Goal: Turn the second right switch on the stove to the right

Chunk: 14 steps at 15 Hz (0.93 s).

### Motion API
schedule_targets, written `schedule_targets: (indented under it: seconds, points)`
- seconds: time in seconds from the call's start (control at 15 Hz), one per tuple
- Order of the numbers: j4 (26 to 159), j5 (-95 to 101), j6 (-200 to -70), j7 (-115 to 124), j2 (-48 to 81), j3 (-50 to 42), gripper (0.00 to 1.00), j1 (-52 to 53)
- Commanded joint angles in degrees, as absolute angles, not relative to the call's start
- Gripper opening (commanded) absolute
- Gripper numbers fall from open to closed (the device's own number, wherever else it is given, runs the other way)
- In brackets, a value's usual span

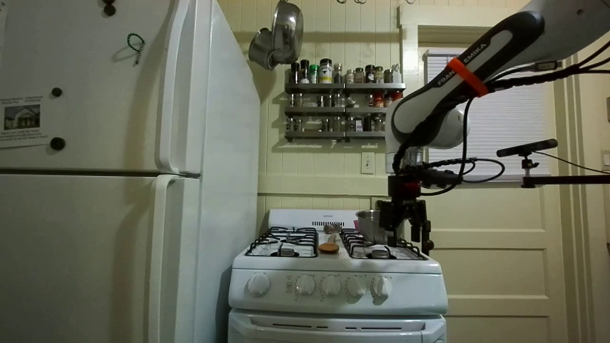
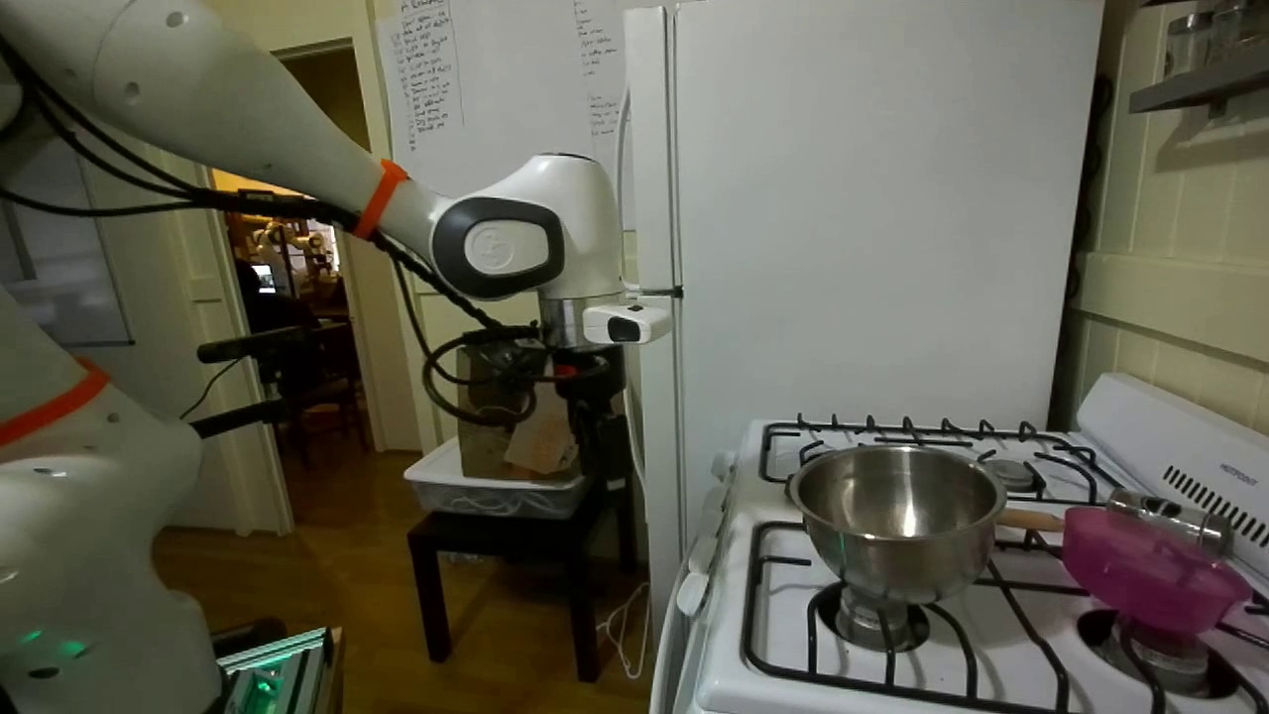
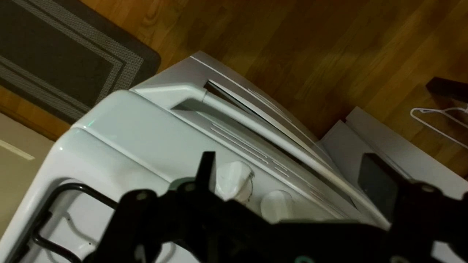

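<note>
The stove (image 1: 336, 266) is a white gas range with a row of white knobs on its front panel. The second right switch (image 1: 356, 287) is a round white knob beside the right end knob. It also shows in the wrist view (image 3: 276, 206), its lower part hidden by the gripper body. My gripper (image 1: 409, 243) is open and empty, pointing down, in front of the stove and above knob height. In the wrist view its two fingers (image 3: 292, 171) are wide apart. The end knob (image 3: 234, 179) appears just beside the left finger; I cannot tell whether they touch.
A steel pot (image 2: 897, 526) stands on the front burner nearest the arm, with a pink bowl (image 2: 1150, 570) behind it. A wooden spoon (image 1: 329, 247) and a jar lie between the grates. The oven handle (image 3: 278, 126) runs below the knobs. The refrigerator (image 1: 228, 157) stands beside the stove.
</note>
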<state>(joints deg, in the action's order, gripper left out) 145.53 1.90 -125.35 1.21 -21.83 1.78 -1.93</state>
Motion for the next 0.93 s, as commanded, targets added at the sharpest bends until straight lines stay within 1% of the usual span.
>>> schedule_targets:
  seconds: [0.0,0.07,0.13,0.33,0.47,0.53,0.6,0.67,0.73,0.8,0.87]
  points:
    - [141.2,5.8,-128.6,7.7,-14.4,4.5,0.99,-2.0]
    - [140.5,7.2,-129.3,9.6,-12.9,5.1,0.86,-2.1]
    - [139.7,8.7,-129.8,11.7,-11.6,5.5,0.8,-2.3]
    - [137.9,11.8,-132.5,17.4,-7.7,5.7,0.52,-2.0]
    - [136.8,12.9,-135.4,20.5,-5.1,5.6,0.43,-1.5]
    - [136.1,12.7,-136.7,21.8,-3.7,5.7,0.46,-1.1]
    - [135.4,13.2,-137.6,23.1,-2.3,5.8,0.47,-0.9]
    - [134.8,13.7,-138.5,24.3,-1.1,5.9,0.54,-0.5]
    - [133.9,14.4,-138.8,25.5,0.2,5.8,0.56,-0.2]
    - [133.2,15.0,-139.1,26.6,1.4,5.6,0.55,0.3]
    - [132.5,15.5,-139.3,27.6,2.5,5.3,0.61,0.7]
